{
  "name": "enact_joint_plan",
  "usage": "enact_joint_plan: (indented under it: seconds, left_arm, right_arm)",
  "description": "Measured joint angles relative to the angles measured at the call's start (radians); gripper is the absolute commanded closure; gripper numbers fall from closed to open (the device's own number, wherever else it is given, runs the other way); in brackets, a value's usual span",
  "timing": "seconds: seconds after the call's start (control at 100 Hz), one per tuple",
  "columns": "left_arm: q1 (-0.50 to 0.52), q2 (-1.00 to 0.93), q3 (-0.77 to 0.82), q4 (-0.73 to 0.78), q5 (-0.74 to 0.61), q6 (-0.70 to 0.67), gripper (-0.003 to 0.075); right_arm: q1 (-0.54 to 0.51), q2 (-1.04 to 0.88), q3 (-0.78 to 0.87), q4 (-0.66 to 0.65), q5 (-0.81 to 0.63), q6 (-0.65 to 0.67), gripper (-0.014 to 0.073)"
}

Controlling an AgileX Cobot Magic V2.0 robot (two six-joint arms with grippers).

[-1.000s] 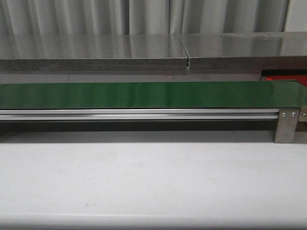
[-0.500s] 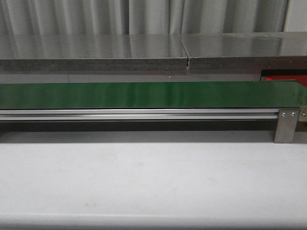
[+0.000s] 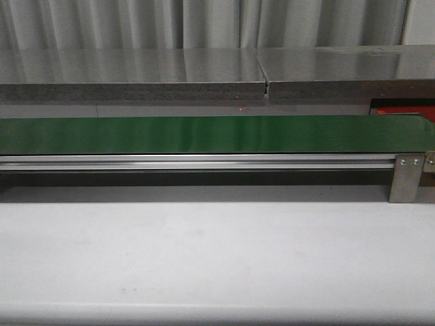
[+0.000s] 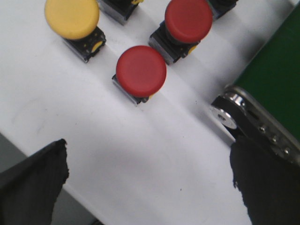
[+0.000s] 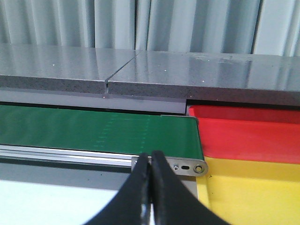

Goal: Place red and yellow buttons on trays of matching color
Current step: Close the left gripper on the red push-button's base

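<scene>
Seen from the left wrist, the left gripper (image 4: pixel 147 187) hangs with its two dark fingers (image 4: pixel 33 180) spread wide apart over a white table (image 4: pixel 140 159), holding nothing. Beyond the open gap between the fingertips stands a red button (image 4: pixel 141 71) on a dark square base, the nearest piece to the fingers and not touching them. Farther out sits a second red button (image 4: pixel 188 19), just beside the first, and off toward the one finger's side a yellow button (image 4: pixel 71 18) on its own dark base, apart from both. Other dark bases at the picture's edge are cut off. Next to the other finger runs the end roller (image 4: pixel 228 108) of a green belt (image 4: pixel 276 79).

From the right wrist, the right gripper (image 5: pixel 150 187) shows its black fingers (image 5: pixel 138 192) pressed together with nothing between them. Past the fingertips lies the green belt, ending at a small metal bracket (image 5: pixel 190 167). Off to the one side of the fingers, beyond the belt's end, a red tray (image 5: pixel 248 133) sits directly against a yellow tray (image 5: pixel 248 187), the yellow one nearer the fingers. Both trays show bare floors.

The front view shows only the belt, the table and a sliver of the red tray.
</scene>
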Motion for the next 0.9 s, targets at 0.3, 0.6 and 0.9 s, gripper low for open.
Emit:
enact_joint_plan:
  seconds: [0.3,0.6,0.9]
  left_arm:
    - [0.000,0.155,-0.127,0.000,0.000,0.000,0.0060]
    - [0.000,0.262,-0.185,-0.002,0.000,0.000,0.0060]
    - [0.016,0.321,-0.194,-0.006,-0.006,0.000,0.0060]
  right_arm:
    - [0.000,0.000,0.000,0.000,0.000,0.000,0.0660]
    - [0.000,0.000,0.000,0.000,0.000,0.000,0.0660]
    - [0.000,0.000,0.000,0.000,-0.002,0.000,0.0660]
